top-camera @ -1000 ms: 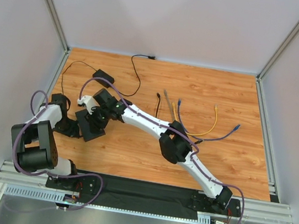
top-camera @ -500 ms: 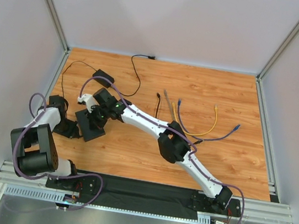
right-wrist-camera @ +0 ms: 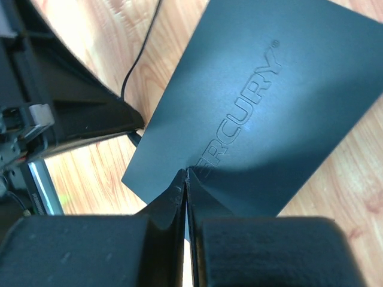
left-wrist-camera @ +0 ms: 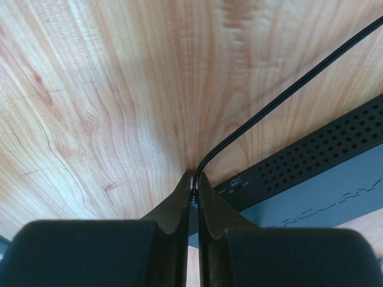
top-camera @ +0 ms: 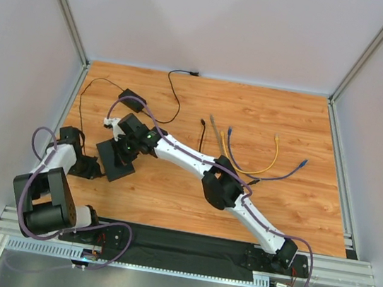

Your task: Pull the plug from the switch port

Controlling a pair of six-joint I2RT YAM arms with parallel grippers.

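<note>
Right gripper [right-wrist-camera: 187,174] has just snapped from part-open to fully shut. Its closed tips are now pressing down on the lid of the switch [right-wrist-camera: 269,101], gripping nothing, just pinning it to the wood table [top-camera: 266,118]. Left arm is easing outward toward the left table edge compared with a second ago, elbow dropping lower, while left gripper [left-wrist-camera: 194,190] is staying clamped on the thin black cable [left-wrist-camera: 287,95] right at the switch's side edge. Plug is hiding between the fingers, so I cannot tell if it is out of the port yet. Looks like brace-and-pull is under way: switch is barely shifting, lying left of centre by the left arm. Right arm is stretching long and low across the table, wrist tipping down. Left arm is folding tight, wrist low.
</note>
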